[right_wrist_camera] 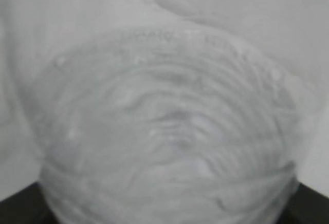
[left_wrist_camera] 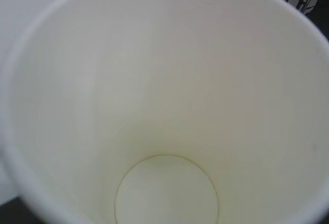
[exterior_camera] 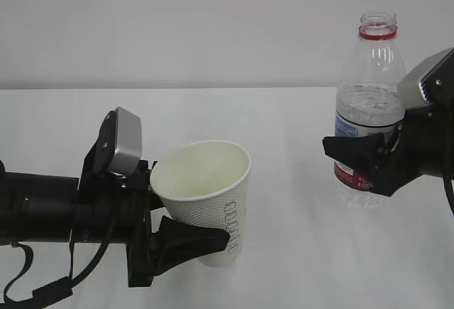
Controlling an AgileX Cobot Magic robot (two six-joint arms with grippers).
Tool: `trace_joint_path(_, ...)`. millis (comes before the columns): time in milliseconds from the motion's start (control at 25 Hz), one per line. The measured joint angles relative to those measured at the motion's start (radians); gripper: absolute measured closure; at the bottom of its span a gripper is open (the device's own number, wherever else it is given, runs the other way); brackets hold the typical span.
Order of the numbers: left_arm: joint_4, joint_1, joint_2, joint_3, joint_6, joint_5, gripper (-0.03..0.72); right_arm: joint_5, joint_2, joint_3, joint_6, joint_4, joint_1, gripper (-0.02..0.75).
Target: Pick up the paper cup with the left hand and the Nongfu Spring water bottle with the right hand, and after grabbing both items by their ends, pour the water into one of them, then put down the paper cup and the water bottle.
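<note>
Gripping paper cup [exterior_camera: 206, 195], Nongfu Spring water bottle [exterior_camera: 369, 103] upright

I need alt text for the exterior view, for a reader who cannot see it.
Two black robot arms over a white table: the left tool grips a tilted white paper cup, the right tool grips an upright, uncapped water bottle.

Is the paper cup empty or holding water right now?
Empty: the paper cup shows a dry cream bottom in the left wrist view.

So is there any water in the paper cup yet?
No, the left wrist view shows the paper cup dry and cream right down to its bare bottom.
</note>
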Motion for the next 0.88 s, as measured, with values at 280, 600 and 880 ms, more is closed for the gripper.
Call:
trace_joint_path(280,0.0,-0.025,0.0,0.0,0.0,0.0,0.153,-0.006,0.0,-0.024,0.082,-0.079,0.0,0.217)
trace_joint_path(600,0.004,-0.025,0.0,0.0,0.0,0.018,0.153,-0.071,0.0,-0.024,0.097,-0.089,0.0,0.217)
trace_joint_path(880,0.018,-0.027,0.0,0.0,0.0,0.023,0.153,-0.096,-0.002,-0.024,0.099,-0.091,0.0,0.217)
